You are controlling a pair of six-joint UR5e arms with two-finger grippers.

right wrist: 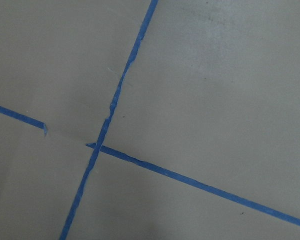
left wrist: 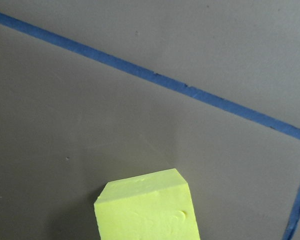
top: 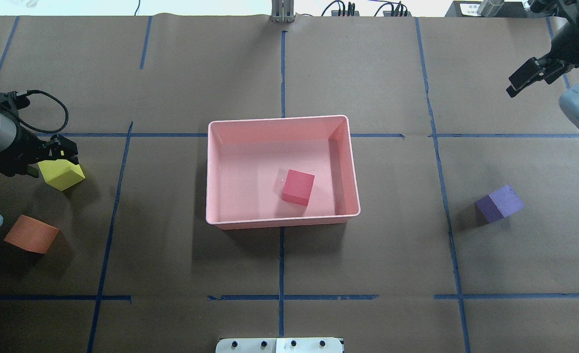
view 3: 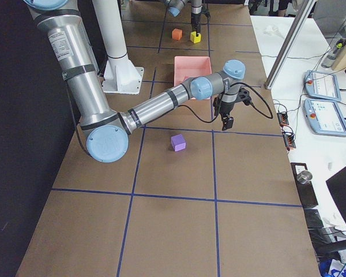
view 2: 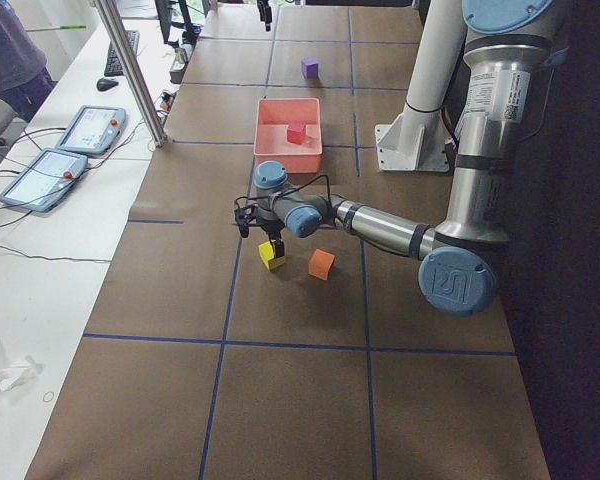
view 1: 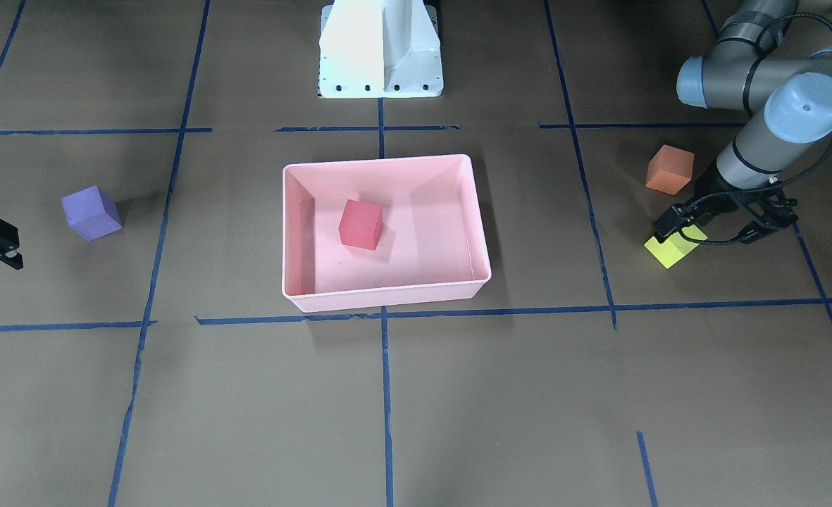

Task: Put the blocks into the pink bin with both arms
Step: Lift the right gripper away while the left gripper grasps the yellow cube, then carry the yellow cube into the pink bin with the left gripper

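Red block (top: 298, 187) sits in the pink bin (top: 279, 119). Left claw (top: 61, 152) hangs at the yellow block (top: 63, 175), orange block (top: 31, 234) near; purple block (top: 499, 204) lies well apart from the right claw (top: 527, 78).

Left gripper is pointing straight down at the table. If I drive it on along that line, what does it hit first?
The small yellow foam cube: the left gripper hangs directly over it. Whether its fingers already straddle the cube is unclear.
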